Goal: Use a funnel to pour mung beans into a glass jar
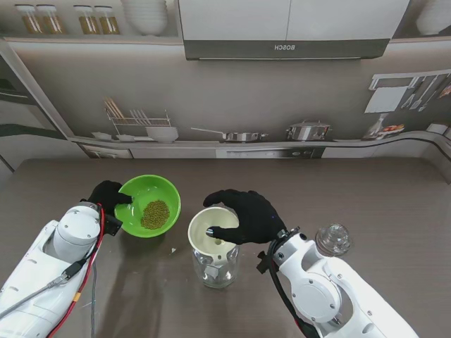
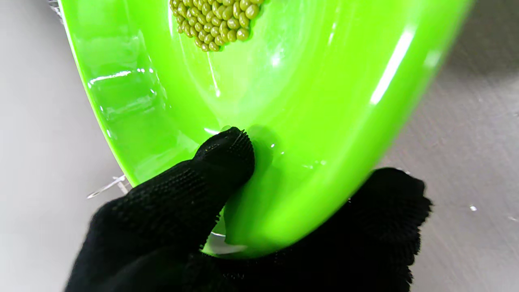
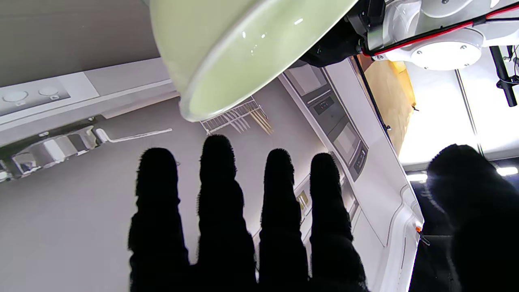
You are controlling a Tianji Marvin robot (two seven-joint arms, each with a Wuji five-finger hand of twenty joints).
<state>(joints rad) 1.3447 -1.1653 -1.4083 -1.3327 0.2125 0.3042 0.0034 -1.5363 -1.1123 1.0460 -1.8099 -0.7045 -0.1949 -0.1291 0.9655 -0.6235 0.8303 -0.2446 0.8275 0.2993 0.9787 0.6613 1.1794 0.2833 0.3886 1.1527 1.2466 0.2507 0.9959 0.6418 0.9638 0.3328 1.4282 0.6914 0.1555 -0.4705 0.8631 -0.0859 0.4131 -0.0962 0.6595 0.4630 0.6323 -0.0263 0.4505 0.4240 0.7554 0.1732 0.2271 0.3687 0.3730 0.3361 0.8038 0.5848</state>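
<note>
Stand view. Green bowl (image 1: 148, 205), held above the table (image 1: 380, 197) to the left of centre, holding a small heap of mung beans (image 1: 155, 214). Left hand (image 1: 109, 195), black-gloved, clasps the bowl's rim on its left side. Funnel (image 1: 211, 229), cream, seated in the mouth of the glass jar (image 1: 214, 269), nearer to me than the bowl and to its right. Right hand (image 1: 243, 215) rests over the funnel's right rim, fingers extended and apart; whether it presses on the funnel or only hovers cannot be told. Glass stopper (image 1: 332, 239) lies near the right forearm. One stray speck on the table between bowl and jar, too small to name.

Left wrist view. Thumb (image 2: 225, 156) inside the bowl (image 2: 324, 101), remaining fingers beneath the outer wall: a pinch on the rim. Beans (image 2: 215, 22) lie well apart from the thumb. Risk: a thin, glossy rim held by a pinch alone may slip or twist as the bowl is lifted and tilted, scattering beans on the table.

Right wrist view. Four fingers (image 3: 219, 194) extended and apart, thumb to one side, grasping nothing; the funnel's outer wall (image 3: 227, 44) shows beyond them. Risk: with the funnel unheld, a nudge from the bowl's lip could tip it off the jar; the right hand over the funnel mouth may also block the pour.
</note>
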